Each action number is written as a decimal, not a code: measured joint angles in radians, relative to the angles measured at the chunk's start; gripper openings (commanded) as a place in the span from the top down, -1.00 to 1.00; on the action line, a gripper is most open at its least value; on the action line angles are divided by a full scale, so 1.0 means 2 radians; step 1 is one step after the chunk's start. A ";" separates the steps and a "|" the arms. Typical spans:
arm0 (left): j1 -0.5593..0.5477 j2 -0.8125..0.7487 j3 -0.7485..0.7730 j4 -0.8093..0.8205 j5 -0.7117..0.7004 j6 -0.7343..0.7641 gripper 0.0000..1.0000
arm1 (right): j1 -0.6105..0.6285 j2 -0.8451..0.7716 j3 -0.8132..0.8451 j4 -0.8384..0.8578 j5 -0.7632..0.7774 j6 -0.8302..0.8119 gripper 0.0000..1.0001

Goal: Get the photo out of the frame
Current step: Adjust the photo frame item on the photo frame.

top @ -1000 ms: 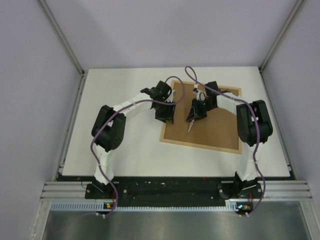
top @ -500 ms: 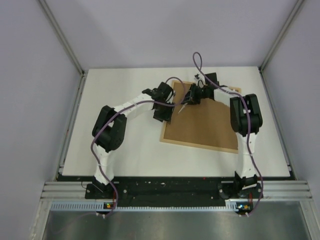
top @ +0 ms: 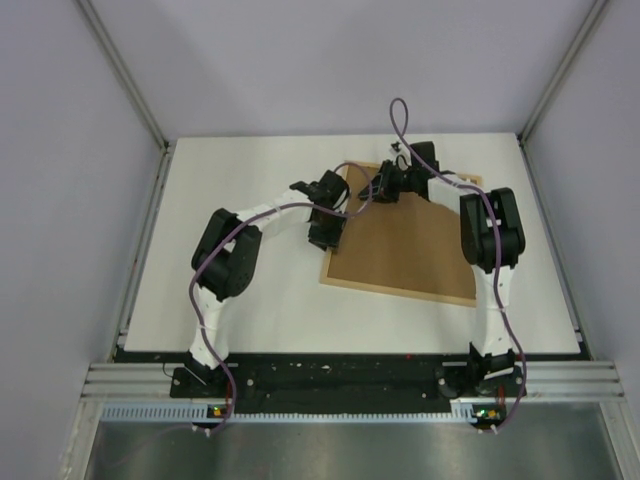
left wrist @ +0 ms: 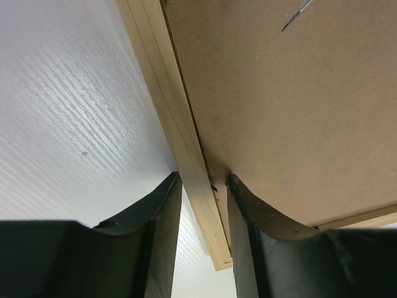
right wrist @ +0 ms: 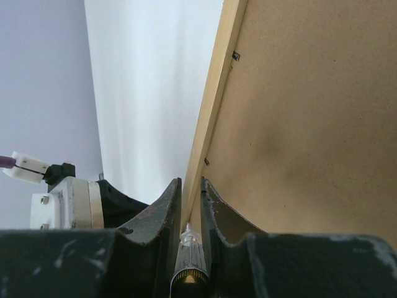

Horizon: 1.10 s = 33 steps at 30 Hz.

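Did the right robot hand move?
Yes. The right gripper went from over the middle of the brown backing board to the frame's far-left edge.

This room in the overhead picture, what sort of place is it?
Probably a robot test cell: plain grey walls box in a white table, two arms are bolted to a metal rail, and only a wooden frame lies there, back up.

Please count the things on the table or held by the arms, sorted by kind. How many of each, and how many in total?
wooden frame: 1
thin tool in the right gripper: 1
Total: 2
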 measured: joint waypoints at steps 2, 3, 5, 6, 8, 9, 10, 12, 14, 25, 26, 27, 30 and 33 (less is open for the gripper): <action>0.000 0.000 0.000 -0.001 -0.001 0.000 0.27 | 0.000 0.000 -0.003 0.003 0.001 0.001 1.00; 0.000 0.000 0.000 -0.001 0.001 0.000 0.28 | 0.000 0.000 -0.005 0.005 0.002 0.000 1.00; 0.001 0.000 0.000 -0.001 0.003 0.000 0.32 | 0.000 0.000 -0.006 0.006 0.003 0.001 1.00; 0.001 0.000 0.000 -0.001 0.003 0.000 0.34 | 0.000 0.000 -0.006 0.006 0.004 0.001 1.00; 0.001 0.000 0.000 -0.001 0.003 0.000 0.37 | 0.000 0.000 -0.006 0.008 0.006 0.000 1.00; 0.001 -0.001 0.000 -0.002 0.002 0.000 0.39 | 0.000 0.000 -0.006 0.008 0.006 0.000 1.00; 0.001 -0.001 0.000 -0.002 0.002 0.000 0.42 | 0.000 0.000 -0.006 0.008 0.006 0.000 1.00; 0.001 -0.001 0.000 -0.002 0.002 0.000 0.50 | 0.000 0.000 -0.006 0.008 0.006 0.000 1.00; 0.001 -0.001 0.000 -0.002 0.001 -0.001 0.61 | 0.000 0.000 -0.006 0.007 0.007 0.000 1.00; 0.005 -0.005 -0.007 0.004 0.020 -0.003 1.00 | 0.002 0.005 -0.001 -0.006 0.020 -0.008 1.00; 0.008 -0.008 -0.014 0.010 0.031 -0.004 1.00 | 0.002 0.010 0.003 -0.007 0.021 -0.009 1.00; 0.011 -0.012 -0.023 0.019 0.044 -0.004 1.00 | 0.002 0.015 0.007 -0.009 0.021 -0.009 1.00; 0.023 -0.025 -0.051 0.045 0.083 -0.007 1.00 | 0.002 0.032 0.018 -0.017 0.020 -0.009 1.00; 0.034 -0.032 -0.074 0.069 0.122 -0.012 1.00 | 0.002 0.038 0.019 -0.024 0.015 -0.005 1.00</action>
